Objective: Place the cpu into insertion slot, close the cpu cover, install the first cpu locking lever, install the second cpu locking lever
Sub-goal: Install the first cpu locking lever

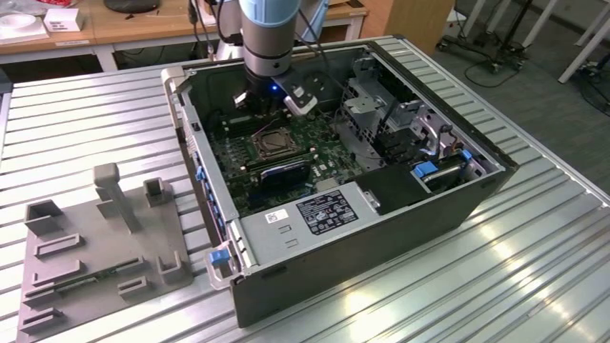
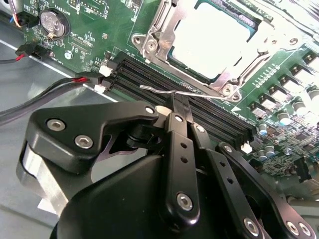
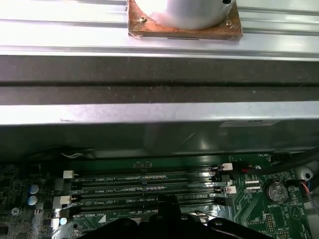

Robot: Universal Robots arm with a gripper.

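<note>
Single pale blue-grey cylindrical robot arm [image 1: 270, 32] hangs close to vertical in the exterior view. Its wrist section points down at a slight tilt, with a small blue light [image 1: 274, 88] lit at the lower end. The black metal linkage gripper [image 2: 179, 99] is mounted below the wrist and also points down. In the second wrist view the two slim black fingers [image 2: 178, 117] lie flat against each other, with no gap visible between them. The bolted outer link arms [image 2: 92, 129] are folded in on either side and converge towards the fingertips. The gripper body is tilted slightly relative to the surface beneath.
</note>
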